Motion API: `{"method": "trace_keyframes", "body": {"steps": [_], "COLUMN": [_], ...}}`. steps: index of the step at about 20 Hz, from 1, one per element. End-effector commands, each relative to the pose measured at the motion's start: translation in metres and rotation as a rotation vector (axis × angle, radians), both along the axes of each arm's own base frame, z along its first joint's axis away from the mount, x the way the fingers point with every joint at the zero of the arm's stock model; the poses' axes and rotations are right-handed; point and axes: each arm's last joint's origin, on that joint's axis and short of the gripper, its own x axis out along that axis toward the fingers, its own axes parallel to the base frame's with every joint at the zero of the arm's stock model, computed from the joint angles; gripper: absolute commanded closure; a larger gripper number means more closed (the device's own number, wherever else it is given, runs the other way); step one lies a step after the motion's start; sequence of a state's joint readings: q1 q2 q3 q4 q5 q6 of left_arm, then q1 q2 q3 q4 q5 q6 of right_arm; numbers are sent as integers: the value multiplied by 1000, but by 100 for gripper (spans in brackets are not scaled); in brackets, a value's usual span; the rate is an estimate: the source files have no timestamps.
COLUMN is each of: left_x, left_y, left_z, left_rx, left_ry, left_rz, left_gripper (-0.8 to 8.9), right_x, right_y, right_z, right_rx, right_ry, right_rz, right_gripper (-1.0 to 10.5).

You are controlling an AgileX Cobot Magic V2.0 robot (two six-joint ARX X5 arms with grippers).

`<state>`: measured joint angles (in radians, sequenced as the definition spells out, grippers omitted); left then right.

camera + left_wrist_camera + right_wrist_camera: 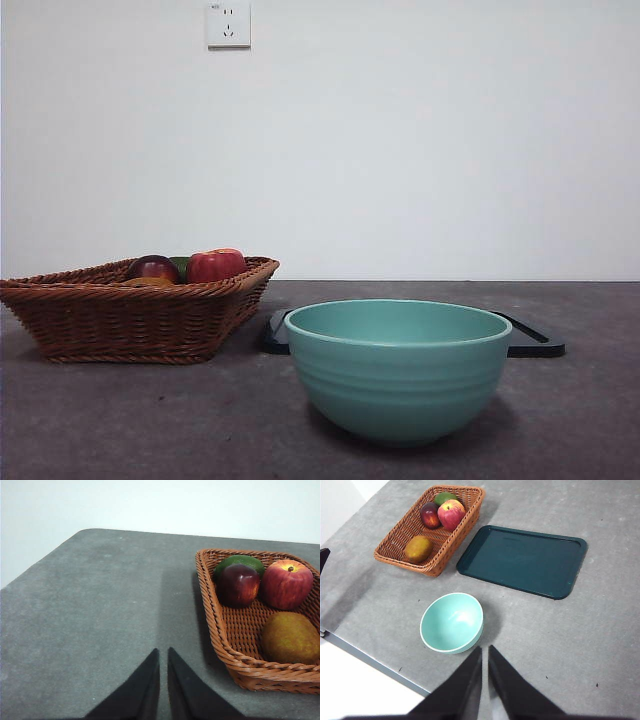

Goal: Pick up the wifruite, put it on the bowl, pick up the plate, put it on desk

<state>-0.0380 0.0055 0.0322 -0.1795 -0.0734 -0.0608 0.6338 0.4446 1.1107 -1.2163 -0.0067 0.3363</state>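
The wifruite (291, 637) lies in the basket (220, 625), near the apple (287, 584). Both grippers (163, 652) (484, 650) hang pinched together; a careless grab could probably nudge that apple instead.

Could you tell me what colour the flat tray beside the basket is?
Dark teal-green; the tray shows best in the right wrist view.

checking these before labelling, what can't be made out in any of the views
- Front view: the wifruite is nearly hidden behind the basket rim.
- Front view: the dark tray is mostly blocked by the bowl.
- Left wrist view: the green fruit sits mostly behind the dark purple-red fruit; the picture's edge cuts off the basket.
- Front view: neither pincer shows.
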Motion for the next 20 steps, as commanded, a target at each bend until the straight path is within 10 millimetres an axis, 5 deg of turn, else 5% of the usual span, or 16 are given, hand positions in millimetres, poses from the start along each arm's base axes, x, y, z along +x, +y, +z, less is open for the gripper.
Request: {"method": "trace_keyframes", "body": {"steps": [1,5,9,15,20], "left_x": [1,1,1,1,1], "left_y": [0,0,0,0,0], "left_z": [-8,-8,-8,-8,-8], "left_rx": [17,17,17,17,17], "left_ry": [26,26,26,26,26], "left_rz": [-3,-2,-2,-2,-2], "left_gripper": [789,789,789,789,789], "right_x": [-1,-2,13,50,64], "right_y": [-1,-6,-6,-12,-14], "right_z": [5,3,-12,-84,-120], "right_rx": [5,-70,-72,-185,-227], "right_ry": [-28,-127,-439,-668,-710], "right_rz": [-8,-161,-351,-503,-518], "right_gripper": [932,932,932,932,932]}}
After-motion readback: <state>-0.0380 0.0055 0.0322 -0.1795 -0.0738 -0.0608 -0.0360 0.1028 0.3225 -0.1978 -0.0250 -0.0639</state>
